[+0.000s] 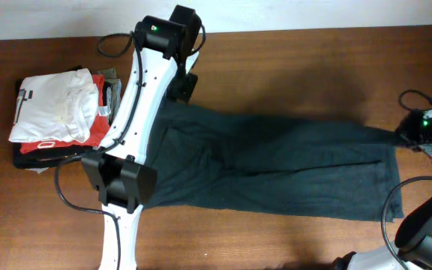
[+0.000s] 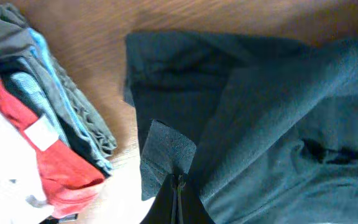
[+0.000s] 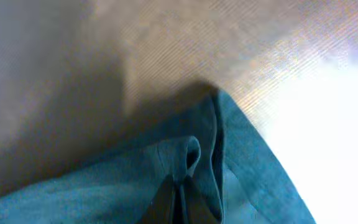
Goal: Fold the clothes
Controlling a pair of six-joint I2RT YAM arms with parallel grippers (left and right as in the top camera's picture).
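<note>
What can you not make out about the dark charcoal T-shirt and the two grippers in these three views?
1. Overhead: the white left arm covers the left end of the dark charcoal fabric T-shirt.
2. Left wrist: the left gripper, pinching the shirt, is cut off by the bottom edge.
3. Right wrist: the right gripper likewise; glare washes out the brown wooden table.

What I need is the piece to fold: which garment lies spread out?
The dark charcoal T-shirt, spread out with its far edge held up off the table by both grippers; the white garment and red garment beside it sit folded in a stack.
</note>
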